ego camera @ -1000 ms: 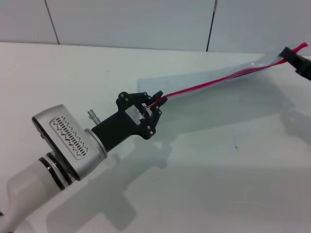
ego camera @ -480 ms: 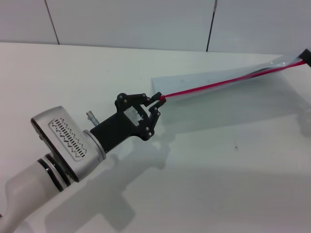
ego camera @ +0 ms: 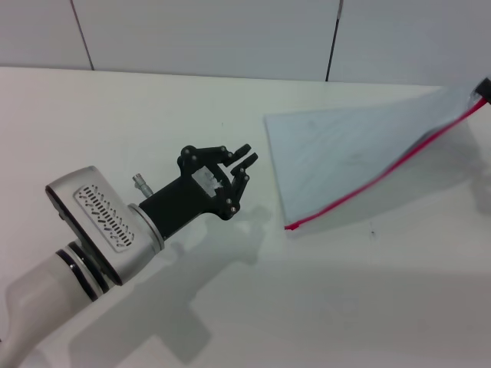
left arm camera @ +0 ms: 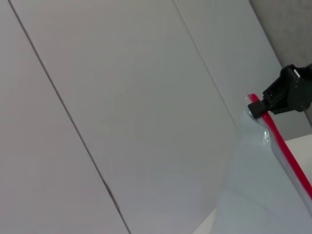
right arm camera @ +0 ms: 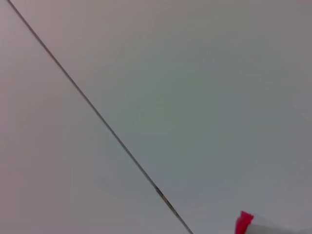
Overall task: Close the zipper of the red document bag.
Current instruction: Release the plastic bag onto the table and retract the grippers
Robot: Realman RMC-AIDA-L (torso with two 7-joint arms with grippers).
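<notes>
Fingertips of the left gripper (ego camera: pixel 244 156) stand slightly spread above the middle of the white table (ego camera: pixel 115 115), pinching nothing, with a small gap between the two black tips. Beyond them, toward the table's right side, the red document bag (ego camera: pixel 345 146) is lifted at its far right corner and slopes down so that its near corner touches the tabletop just beside the gripper, though apart from it. Nothing can be made out inside the translucent pale pouch. Its zipper (ego camera: pixel 383 176), a thin red strip, runs along the long edge facing the robot, from the low near corner up toward the table's right edge. At that raised end the right gripper (left arm camera: pixel 290 92) is pinching the red trim, as the left wrist view shows; in the head view only a dark sliver of it appears at the right border. The bag's long axis runs diagonally, rising from near the table's middle toward the far right.
</notes>
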